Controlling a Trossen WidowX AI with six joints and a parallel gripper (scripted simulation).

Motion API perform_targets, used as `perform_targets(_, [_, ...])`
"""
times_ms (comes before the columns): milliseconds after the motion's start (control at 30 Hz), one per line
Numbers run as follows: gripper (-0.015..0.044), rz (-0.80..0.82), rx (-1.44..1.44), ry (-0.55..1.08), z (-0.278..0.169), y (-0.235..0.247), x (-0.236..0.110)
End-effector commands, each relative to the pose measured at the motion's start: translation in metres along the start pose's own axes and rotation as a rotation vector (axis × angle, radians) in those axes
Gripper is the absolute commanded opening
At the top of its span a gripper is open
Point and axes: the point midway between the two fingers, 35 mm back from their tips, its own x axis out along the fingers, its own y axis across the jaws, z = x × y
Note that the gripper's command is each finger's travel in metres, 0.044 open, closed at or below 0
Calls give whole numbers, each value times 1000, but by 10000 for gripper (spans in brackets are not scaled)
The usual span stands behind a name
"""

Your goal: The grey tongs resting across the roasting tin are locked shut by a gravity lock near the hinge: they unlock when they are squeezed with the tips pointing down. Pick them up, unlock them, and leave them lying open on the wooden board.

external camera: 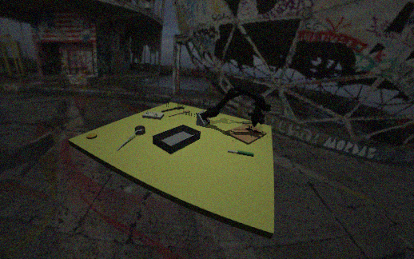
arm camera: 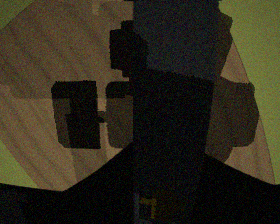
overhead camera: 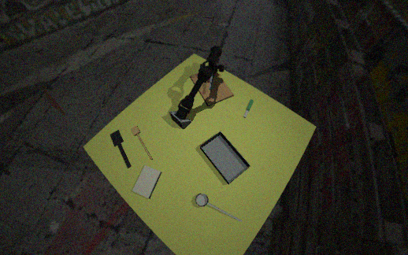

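My gripper (overhead camera: 212,79) (external camera: 256,119) (arm camera: 156,148) is shut on the grey tongs (overhead camera: 210,85) (arm camera: 177,50) and holds them low over the wooden board (overhead camera: 224,93) (external camera: 244,137) (arm camera: 44,63) at the mat's far side. In the wrist view the tongs run as a dark grey bar down the middle, between my two finger pads, with the board behind them. I cannot tell whether their arms are spread. The roasting tin (overhead camera: 224,157) (external camera: 175,138) stands empty near the middle of the yellow mat (overhead camera: 276,149) (external camera: 201,176).
A green marker (overhead camera: 248,108) (external camera: 241,153) lies between the board and the tin. A black spatula (overhead camera: 120,147), a wooden spatula (overhead camera: 142,142), a white block (overhead camera: 146,181) and a round strainer (overhead camera: 202,200) (external camera: 138,129) lie on the mat's other side. The arm's base (overhead camera: 181,119) stands beside the board.
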Motion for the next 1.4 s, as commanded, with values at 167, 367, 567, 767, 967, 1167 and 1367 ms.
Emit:
perform_targets(167, [-150,2,-1,1,-2,-1,13])
perform_targets(367, [-150,1,3,2,-3,-2,22])
perform_targets(567, [-150,1,5,3,-4,-2,26])
perform_targets(767, [7,-1,10,7,-5,-2,26])
perform_targets(967, [165,-1,10,7,-5,-2,26])
perform_targets(1167, [323,-1,10,7,-5,-2,26])
perform_targets(1367, [440,-1,10,7,-5,-2,26])
